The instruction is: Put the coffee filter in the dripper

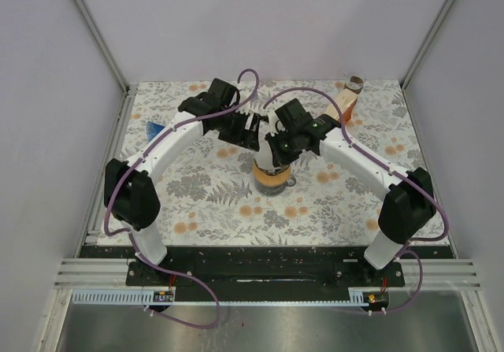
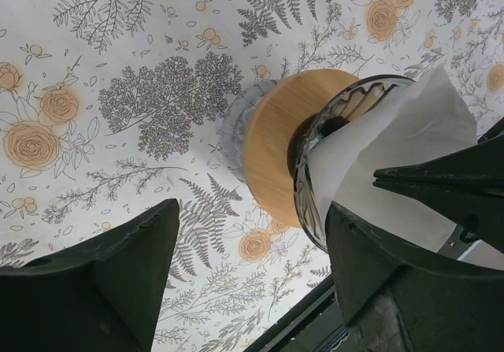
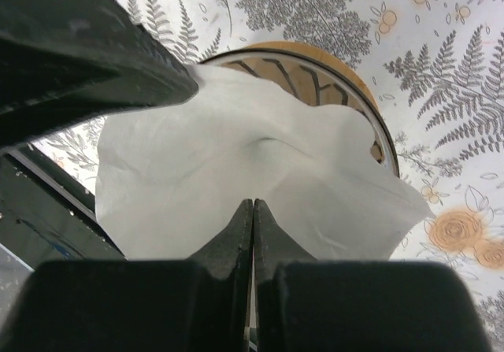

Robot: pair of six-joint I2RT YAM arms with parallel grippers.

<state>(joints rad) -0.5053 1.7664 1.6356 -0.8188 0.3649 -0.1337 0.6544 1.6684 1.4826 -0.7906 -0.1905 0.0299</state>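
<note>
Top view, dripper: the glass dripper with a round wooden collar [image 1: 272, 181] stands on the floral-printed counter [image 1: 197, 202], and both arms meet over it.
Top view, filter: the white paper coffee filter [image 1: 266, 160] is at the dripper's mouth, partly hidden under the right claw [image 1: 276, 146].
Top view, left claw: the left claw [image 1: 250, 127] hangs just beyond the dripper's far-left side. How far it is open cannot be told from here.
Top view, bystander: a tan block with a small cylinder [image 1: 350, 100] lies well apart, to the far right of the dripper.
Left wrist, left claw: the jaws are spread wide with nothing between them, and one finger [image 2: 378, 281] is just beside the dripper's rim.
Left wrist, filter: it rises out of the dripper's bowl and leans past the rim, so it is not seated.
Right wrist, right claw: the fingers are pressed together and rest against the filter's inside.
Right wrist, filter: it billows over most of the dripper's mouth. Ribbed glass shows only at the far side, and one corner overhangs the rim.
Right wrist, contact: a dark finger of the other arm meets the filter's edge, but a real touch cannot be told.
Step in hand: seating the paper, seemingly near the end.
Doing it well: push the paper down with the closed fingertips toward the dripper's centre. Tuck the overhanging corner inward with the free left finger. Draw back only once the paper lies against the ribs. Press lightly, because paper creases and the dripper could shift.
</note>
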